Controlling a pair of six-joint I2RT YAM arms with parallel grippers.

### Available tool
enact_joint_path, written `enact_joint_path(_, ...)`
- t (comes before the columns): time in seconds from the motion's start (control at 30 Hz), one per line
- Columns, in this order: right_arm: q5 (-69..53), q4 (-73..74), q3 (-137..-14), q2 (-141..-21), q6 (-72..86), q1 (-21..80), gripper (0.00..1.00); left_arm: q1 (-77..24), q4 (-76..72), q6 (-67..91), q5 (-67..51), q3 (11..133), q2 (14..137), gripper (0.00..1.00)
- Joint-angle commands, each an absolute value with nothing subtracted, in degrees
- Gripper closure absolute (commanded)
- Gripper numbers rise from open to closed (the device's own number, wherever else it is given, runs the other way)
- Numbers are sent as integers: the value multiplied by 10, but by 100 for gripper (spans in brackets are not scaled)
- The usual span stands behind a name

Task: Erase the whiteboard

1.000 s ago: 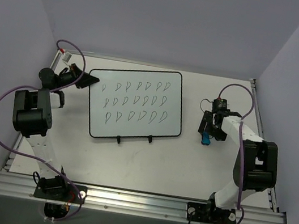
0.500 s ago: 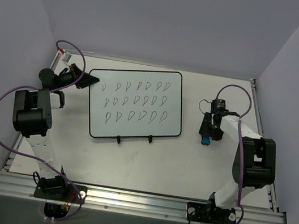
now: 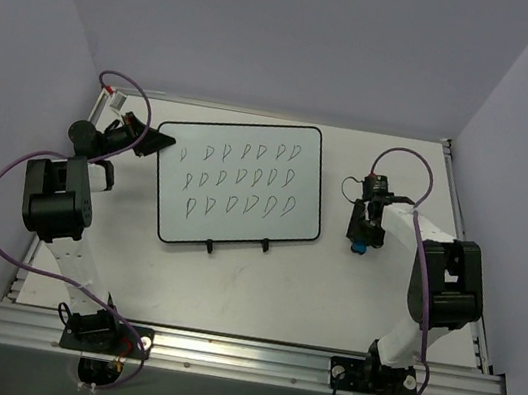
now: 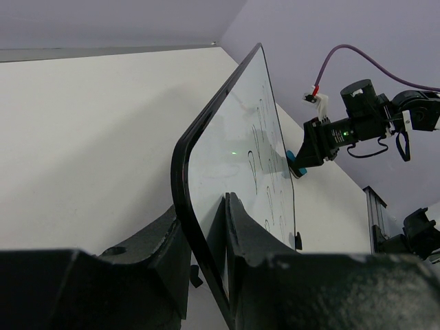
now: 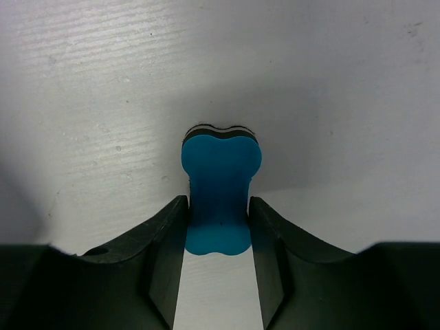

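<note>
The whiteboard [image 3: 239, 183] lies mid-table, white with a thin black frame and two small black feet at its near edge, covered with several dark scribbles. My left gripper [image 3: 157, 139] is shut on the board's far left corner; in the left wrist view [image 4: 206, 227] the jaws pinch the black frame of the whiteboard [image 4: 254, 148]. My right gripper [image 3: 363, 236] is shut on a blue eraser [image 3: 362, 243], held to the right of the board, apart from it. In the right wrist view [image 5: 218, 220] the blue eraser [image 5: 220, 189] sits between the fingers above the table.
The table's raised rim [image 3: 463, 221] runs along the right and far sides. Grey walls close in on three sides. A metal rail [image 3: 238, 355] with both arm bases crosses the near edge. Purple cables loop off each arm.
My right gripper with the eraser has moved slightly left and down, towards the board's right edge. The left gripper and the board have not moved.
</note>
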State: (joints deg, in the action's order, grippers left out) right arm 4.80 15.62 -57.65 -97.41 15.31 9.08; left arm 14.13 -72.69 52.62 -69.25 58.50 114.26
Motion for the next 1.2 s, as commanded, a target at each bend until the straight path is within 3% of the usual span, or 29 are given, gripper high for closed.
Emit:
enact_joint_path(0.0,69,167,-575,-962,153,95,65,117,-782,440,-708,580,1146,98)
enact_joint_path(0.17,66,164,-576,-965,150,94,76,117,-781,440,-708,580,1148,98)
enact_joint_path(0.23,65,163,-576,-967,149,94,76,117,-781,441,-708,581,1150,98)
enact_joint_path(0.3,62,167,-579,-967,147,94,87,117,-781,442,-708,581,1150,98)
enact_joint_path(0.43,67,172,-588,-932,150,102,97,117,-783,442,-708,581,1149,98)
enact_joint_path(0.57,113,173,-622,-875,169,162,98,117,-780,439,-710,580,1148,98)
enact_joint_path(0.77,192,72,-694,-852,178,365,100,117,-791,439,-711,577,1145,98)
enact_joint_path(0.93,236,39,-811,-970,159,478,100,114,-795,440,-712,575,1143,98)
enact_joint_path(1.17,246,119,-1061,-1183,131,556,100,112,-808,444,-713,571,1144,98)
